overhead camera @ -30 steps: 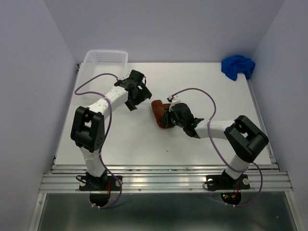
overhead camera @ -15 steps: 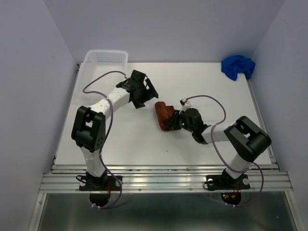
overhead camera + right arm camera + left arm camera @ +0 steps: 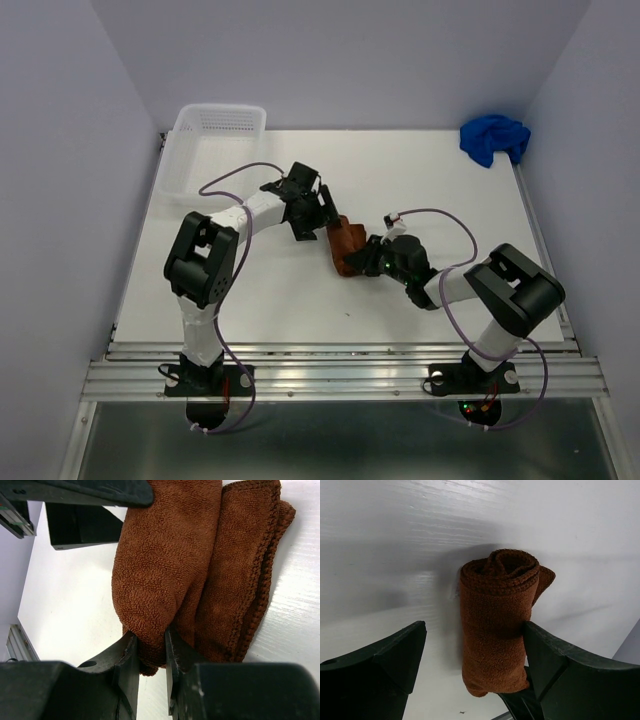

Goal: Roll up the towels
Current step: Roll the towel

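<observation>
I am pinching one fold of the rolled brown towel mid-table with the right gripper, while the left gripper is straddling it, jaws apart. Any tug is risking unrolling it; the blue towel is lying crumpled, far right.

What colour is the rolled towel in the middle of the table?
The towel is rust-brown all over, with no pattern. The left wrist view shows it best.

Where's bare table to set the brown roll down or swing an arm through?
Free: far table between basket and blue towel; right side between blue towel and right arm; near strip between it and left arm. Crowded: centre, where left tool straddles and right tool pinches the brown towel.
</observation>
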Tool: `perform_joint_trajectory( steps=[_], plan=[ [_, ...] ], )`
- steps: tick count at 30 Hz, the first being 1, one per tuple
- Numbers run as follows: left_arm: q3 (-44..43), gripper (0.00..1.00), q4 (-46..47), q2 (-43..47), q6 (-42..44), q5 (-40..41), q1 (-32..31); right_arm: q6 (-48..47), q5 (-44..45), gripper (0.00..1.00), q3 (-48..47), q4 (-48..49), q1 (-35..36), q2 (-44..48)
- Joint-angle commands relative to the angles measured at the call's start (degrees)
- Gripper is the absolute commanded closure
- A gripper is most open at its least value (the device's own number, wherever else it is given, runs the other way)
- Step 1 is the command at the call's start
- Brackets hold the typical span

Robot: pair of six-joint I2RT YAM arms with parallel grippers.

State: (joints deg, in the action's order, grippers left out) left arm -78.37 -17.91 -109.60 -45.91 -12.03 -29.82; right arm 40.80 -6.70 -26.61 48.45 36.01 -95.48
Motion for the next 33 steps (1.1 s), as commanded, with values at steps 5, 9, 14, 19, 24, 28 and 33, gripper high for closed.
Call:
perform_joint_trajectory(
  steps=[5, 9, 14, 19, 24, 28, 33],
  plan=[
    [0.1, 0.14, 4.2, -0.3, 1.6, -3.2, -2.3, -0.5, -0.8, 0.89, 1.6, -1.8, -0.1, -1.9],
    [-1.0, 0.23, 4.4, -2.3, 2.0, -2.9, -3.3, -1.9, -1.3, 0.87, 1.5, -1.8, -0.1, -2.6],
    [-4.0, 0.52, 0.6, -4.6, 3.3, 1.0, -4.5, -3.5, -1.4, 0.8, 1.1, -2.6, -0.1, -1.9],
    [-7.2, 1.0, -5.8, -4.7, 4.4, 9.5, -4.6, -10.4, -2.5, 0.53, -4.3, -13.0, -0.1, 2.5],
    [-12.4, 1.0, -14.2, -5.0, 3.0, 18.8, -4.6, -19.1, -5.3, 0.26, -9.8, -24.8, -0.1, 8.0],
    [-18.7, 1.0, -24.9, -7.6, -0.5, 27.4, -4.6, -22.9, -4.2, 0.2, -13.6, -31.1, -0.1, 11.3],
    [-23.0, 1.0, -30.7, -10.8, -2.1, 28.8, -4.6, -27.3, 2.7, 0.17, -17.2, -33.3, 3.5, 11.4]
  ],
)
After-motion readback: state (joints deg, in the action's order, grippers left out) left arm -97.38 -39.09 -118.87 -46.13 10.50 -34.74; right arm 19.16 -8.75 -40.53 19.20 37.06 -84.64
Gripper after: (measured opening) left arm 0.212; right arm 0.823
